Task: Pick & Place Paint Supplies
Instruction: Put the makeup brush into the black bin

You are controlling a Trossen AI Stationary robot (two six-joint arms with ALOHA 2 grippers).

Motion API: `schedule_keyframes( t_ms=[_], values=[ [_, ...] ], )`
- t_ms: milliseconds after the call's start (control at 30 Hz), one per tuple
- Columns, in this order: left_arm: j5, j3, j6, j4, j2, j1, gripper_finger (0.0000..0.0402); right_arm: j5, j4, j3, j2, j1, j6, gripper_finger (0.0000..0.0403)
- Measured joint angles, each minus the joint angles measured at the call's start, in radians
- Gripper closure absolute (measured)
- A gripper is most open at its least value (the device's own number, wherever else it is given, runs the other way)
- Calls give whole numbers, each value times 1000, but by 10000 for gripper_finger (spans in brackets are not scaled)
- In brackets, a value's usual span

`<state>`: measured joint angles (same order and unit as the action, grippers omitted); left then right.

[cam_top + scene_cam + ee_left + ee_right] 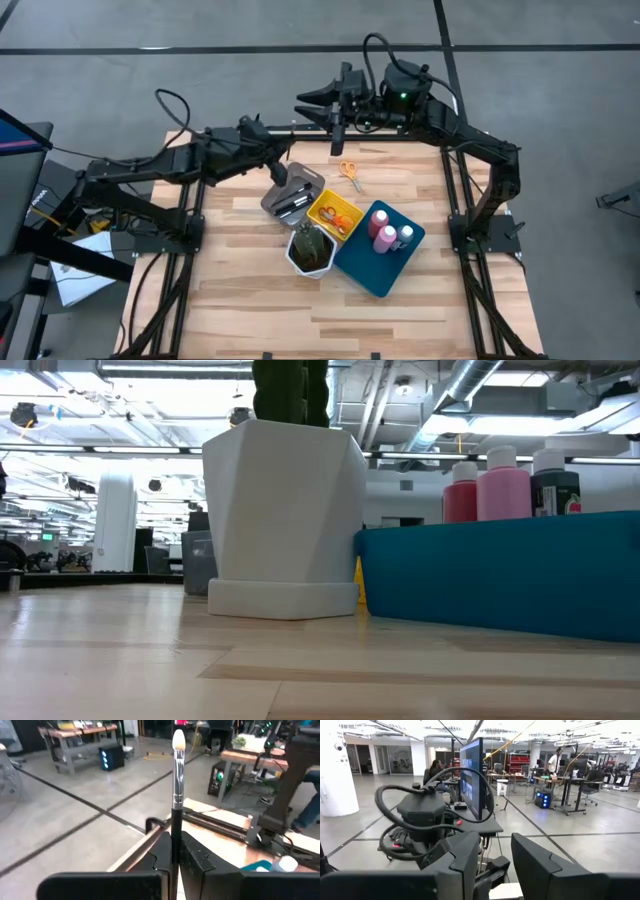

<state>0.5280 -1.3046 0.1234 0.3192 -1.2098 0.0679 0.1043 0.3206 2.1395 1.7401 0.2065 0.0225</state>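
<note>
Two grippers show, only one holding anything. Left gripper [172, 855] is pressed together on a thin black-handled brush with silver ferrule and pale tip [177, 780]; the brush stands up between the fingers [159, 851], tip pointing away from the wrist. From above, that gripper [281, 178] sits right over the grey rectangular tray [270, 203] w/ dark brushes [293, 205] lying in it.

Right gripper [495, 855] has its fingers [462, 862] spread apart, nothing between them. It hangs near the table's far edge, pointing toward the left arm [335, 112].

Just on the near side of the right gripper, the orange-handled scissors [350, 174] lie flat on the bare light wooden table [250, 310], apart from the trays. Beside the left gripper, past the grey tray, is the small yellow tray [322, 210] w/ red-handled scissors [340, 222] inside. Next to that is the blue rectangular tray [375, 275] holding two pink bottles [383, 228] and a small dark white-capped bottle [405, 236], all upright and close together. White hexagonal pot w/ a dark green plant [310, 250] stands touching the yellow and blue trays, on the side away from the left gripper.

Low view: pot [285, 520] upright, blue tray wall [500, 575] just beside it, bottle tops [503, 485] poking above the wall.
</note>
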Motion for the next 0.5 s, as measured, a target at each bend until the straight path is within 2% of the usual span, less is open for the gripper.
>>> schedule_keyframes(
  t_ms=[133, 333, 500],
  values=[
    [-69, 0, 59, 72, -25, 23, 395, 0, -2, 0, -11, 5, -7, 290],
    [-269, 0, 160, 205, -86, 96, 395, 0, 1, 0, -22, 9, -23, 290],
    [-431, 0, 173, 274, -163, 143, 395, 0, 16, 0, -37, 9, -23, 290]
  ],
)
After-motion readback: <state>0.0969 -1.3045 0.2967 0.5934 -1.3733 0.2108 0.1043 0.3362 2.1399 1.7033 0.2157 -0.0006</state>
